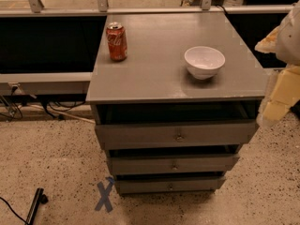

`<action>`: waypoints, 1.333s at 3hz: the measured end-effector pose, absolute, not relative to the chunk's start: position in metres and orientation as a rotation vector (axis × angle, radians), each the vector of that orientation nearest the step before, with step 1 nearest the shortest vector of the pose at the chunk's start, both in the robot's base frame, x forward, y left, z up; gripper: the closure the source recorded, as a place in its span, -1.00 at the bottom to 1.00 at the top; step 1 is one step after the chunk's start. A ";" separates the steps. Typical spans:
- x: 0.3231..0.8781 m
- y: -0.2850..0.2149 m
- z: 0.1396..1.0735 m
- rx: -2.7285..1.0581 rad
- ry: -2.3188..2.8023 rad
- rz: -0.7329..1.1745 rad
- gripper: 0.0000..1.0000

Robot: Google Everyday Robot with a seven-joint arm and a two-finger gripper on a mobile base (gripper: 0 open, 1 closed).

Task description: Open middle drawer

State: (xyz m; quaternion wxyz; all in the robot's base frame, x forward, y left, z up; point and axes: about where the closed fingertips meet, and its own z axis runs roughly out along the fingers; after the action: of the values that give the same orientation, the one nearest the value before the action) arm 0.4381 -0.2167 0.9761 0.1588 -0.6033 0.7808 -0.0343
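Observation:
A grey cabinet stands in the middle of the camera view with three drawers stacked in its front. The middle drawer [173, 164] is a wide flat grey front with a small round metal knob [175, 166] at its centre. A dark gap shows above its front. The top drawer [176, 135] sits above it and the lowest drawer [169, 185] below it. My gripper [274, 104] hangs at the right edge of the view, pale yellow and white, beside the cabinet's right top corner. It is apart from the middle drawer, up and to the right of its knob.
On the cabinet top [154, 74] stand a red soda can [116, 41] at the back left and a white bowl [204, 62] at the right. A blue tape X [105, 196] marks the speckled floor at the front left. A black object [35, 205] lies at the bottom left. Dark low shelving runs behind.

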 end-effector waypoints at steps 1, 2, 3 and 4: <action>0.438 -0.217 0.976 -1.725 2.232 -0.098 -1.00; 0.439 -0.215 0.975 -1.734 2.234 -0.106 -1.00; 0.435 -0.210 0.954 -1.705 2.220 -0.060 -1.00; 0.405 -0.176 0.920 -1.693 2.100 0.046 -1.00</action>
State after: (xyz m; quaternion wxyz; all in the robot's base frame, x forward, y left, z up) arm 0.4048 -0.1758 0.9201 0.2198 -0.6122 0.7594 0.0167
